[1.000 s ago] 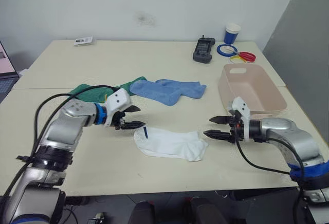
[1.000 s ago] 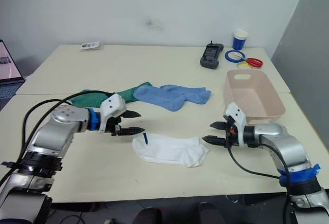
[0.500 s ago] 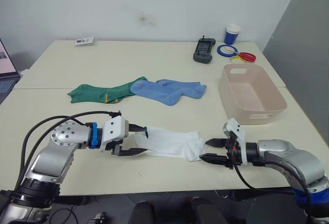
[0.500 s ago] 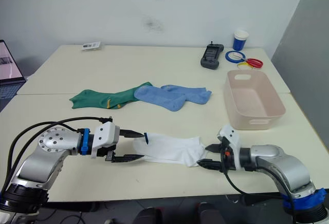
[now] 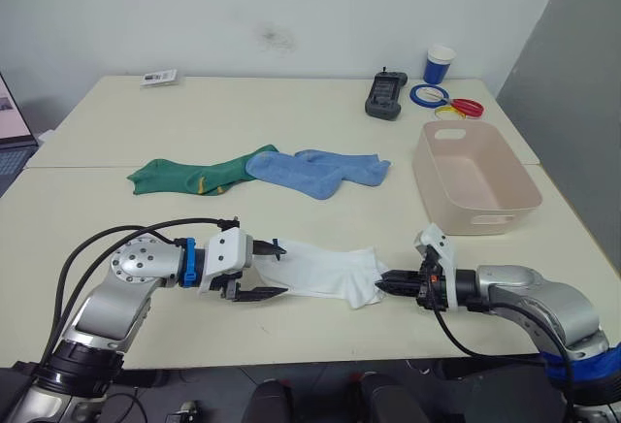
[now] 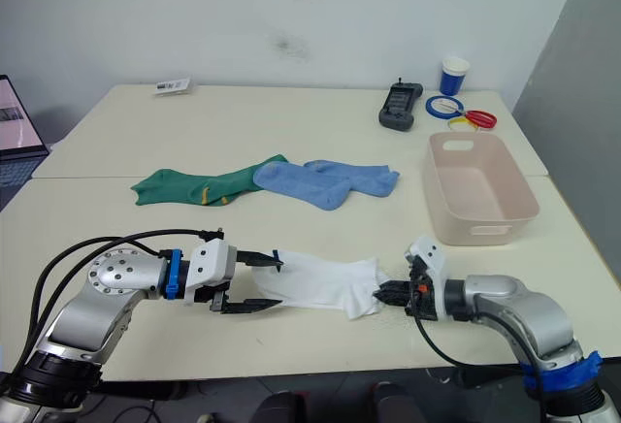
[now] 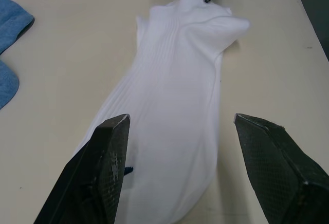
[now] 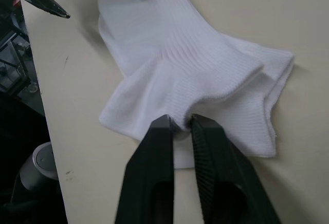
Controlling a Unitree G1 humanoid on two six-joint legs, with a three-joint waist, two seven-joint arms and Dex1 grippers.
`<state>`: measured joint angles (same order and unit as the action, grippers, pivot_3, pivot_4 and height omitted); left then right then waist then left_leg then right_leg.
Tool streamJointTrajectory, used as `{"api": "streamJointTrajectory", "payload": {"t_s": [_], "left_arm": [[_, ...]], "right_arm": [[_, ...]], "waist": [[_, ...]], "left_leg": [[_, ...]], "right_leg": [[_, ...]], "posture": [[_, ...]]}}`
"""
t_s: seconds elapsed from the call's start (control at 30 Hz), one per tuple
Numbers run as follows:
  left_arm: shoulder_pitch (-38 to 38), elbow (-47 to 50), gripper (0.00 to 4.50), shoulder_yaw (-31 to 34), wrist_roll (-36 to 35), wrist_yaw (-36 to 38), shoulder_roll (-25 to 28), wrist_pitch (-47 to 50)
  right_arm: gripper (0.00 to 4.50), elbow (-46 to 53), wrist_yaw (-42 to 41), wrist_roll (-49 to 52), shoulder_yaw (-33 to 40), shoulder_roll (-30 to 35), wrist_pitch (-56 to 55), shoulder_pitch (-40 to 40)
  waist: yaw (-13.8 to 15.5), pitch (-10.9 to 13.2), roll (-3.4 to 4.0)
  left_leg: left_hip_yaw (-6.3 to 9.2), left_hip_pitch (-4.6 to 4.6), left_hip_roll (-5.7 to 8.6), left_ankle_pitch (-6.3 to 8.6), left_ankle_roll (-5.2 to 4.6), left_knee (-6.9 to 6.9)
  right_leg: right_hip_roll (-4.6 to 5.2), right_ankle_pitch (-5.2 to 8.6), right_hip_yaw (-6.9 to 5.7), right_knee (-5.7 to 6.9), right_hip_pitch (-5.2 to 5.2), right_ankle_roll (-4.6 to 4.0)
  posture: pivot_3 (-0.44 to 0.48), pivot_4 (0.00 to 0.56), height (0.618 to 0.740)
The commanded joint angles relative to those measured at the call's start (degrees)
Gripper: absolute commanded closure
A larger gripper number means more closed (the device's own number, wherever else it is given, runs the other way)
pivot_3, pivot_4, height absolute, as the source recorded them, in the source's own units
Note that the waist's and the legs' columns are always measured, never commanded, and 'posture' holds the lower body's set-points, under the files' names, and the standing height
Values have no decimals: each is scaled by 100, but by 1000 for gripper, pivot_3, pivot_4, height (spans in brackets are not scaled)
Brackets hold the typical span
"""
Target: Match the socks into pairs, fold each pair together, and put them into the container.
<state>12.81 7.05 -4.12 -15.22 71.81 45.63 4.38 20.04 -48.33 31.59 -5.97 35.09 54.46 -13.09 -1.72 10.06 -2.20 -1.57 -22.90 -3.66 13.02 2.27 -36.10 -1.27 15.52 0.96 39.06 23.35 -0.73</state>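
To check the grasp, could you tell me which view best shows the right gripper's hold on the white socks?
The right wrist view: its fingers pinch the white socks close up. Both eye views show the right gripper from afar.

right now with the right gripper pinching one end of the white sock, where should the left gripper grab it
Probably the free end of the white sock, the one with the small dark mark, nearest the left gripper. The sock lies rumpled between the two grippers, and the right gripper pinches the far end. The left gripper's open fingers already straddle that end, so come in low along the table from the robot's left.
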Motion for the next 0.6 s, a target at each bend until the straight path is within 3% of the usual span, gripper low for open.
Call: {"api": "streamJointTrajectory", "payload": {"t_s": [0.03,0.6], "left_arm": [[28,224,1143,130,-117,-27,59,-26],[-6,311,1143,123,-171,4,129,105]], "right_arm": [[4466,-12,2,57,71,33,-61,-123],[4466,-787,-628,-288,-302,502,-378,-647]], "waist": [[1,0,0],[2,0,0]], "left_leg": [[0,0,0,0,0,0],[0,0,0,0,0,0]], "right_leg": [[0,0,0,0,0,0],[-1,0,0,0,0,0]], "posture": [[0,150,740],[0,150,740]]}}
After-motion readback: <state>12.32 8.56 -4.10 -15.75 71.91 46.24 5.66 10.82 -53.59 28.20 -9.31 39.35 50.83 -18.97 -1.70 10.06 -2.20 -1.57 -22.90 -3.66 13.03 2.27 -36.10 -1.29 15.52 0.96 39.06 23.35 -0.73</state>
